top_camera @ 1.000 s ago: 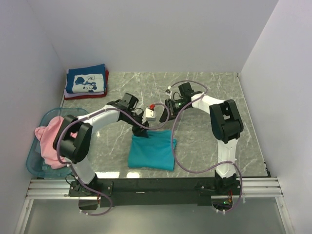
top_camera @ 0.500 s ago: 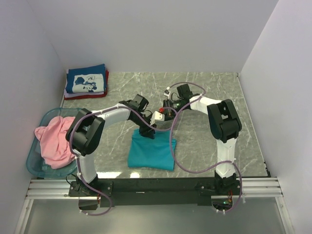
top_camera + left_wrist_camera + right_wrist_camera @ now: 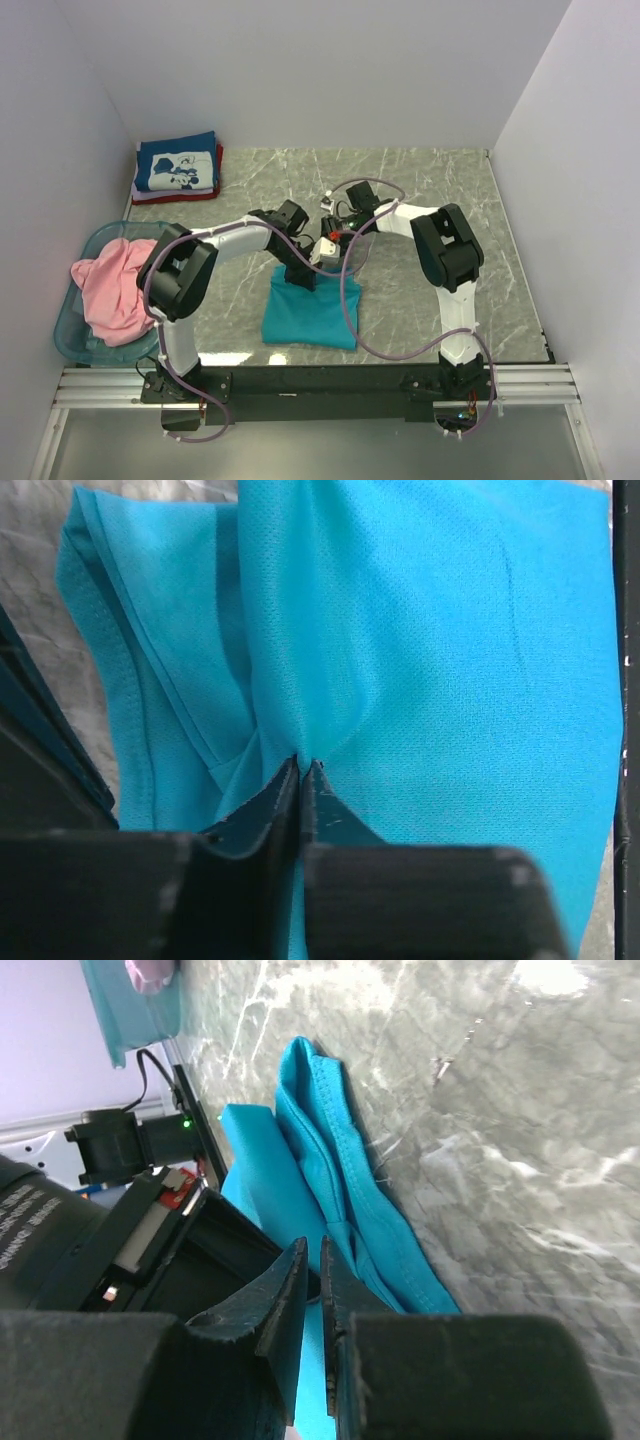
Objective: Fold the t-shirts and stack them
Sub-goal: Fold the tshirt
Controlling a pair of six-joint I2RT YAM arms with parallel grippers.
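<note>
A teal t-shirt lies folded into a rectangle on the marble table, just in front of both grippers. My left gripper is at its far edge. In the left wrist view that gripper is shut on a raised pleat of the teal t-shirt. My right gripper sits close beside it, over the same edge. Its jaws stand almost together, with teal t-shirt cloth showing in the thin slit. A pink t-shirt lies heaped in the basket. A folded navy printed t-shirt rests on a red one.
The light-blue plastic basket stands at the left edge, near the left arm's base. The folded stack sits in the far left corner. White walls close the table on three sides. Bare marble lies to the right and behind the arms.
The left gripper has slid right along the shirt's far edge and shut on a pleat. The right gripper has come left and down to meet it, its jaws narrowing slightly.
</note>
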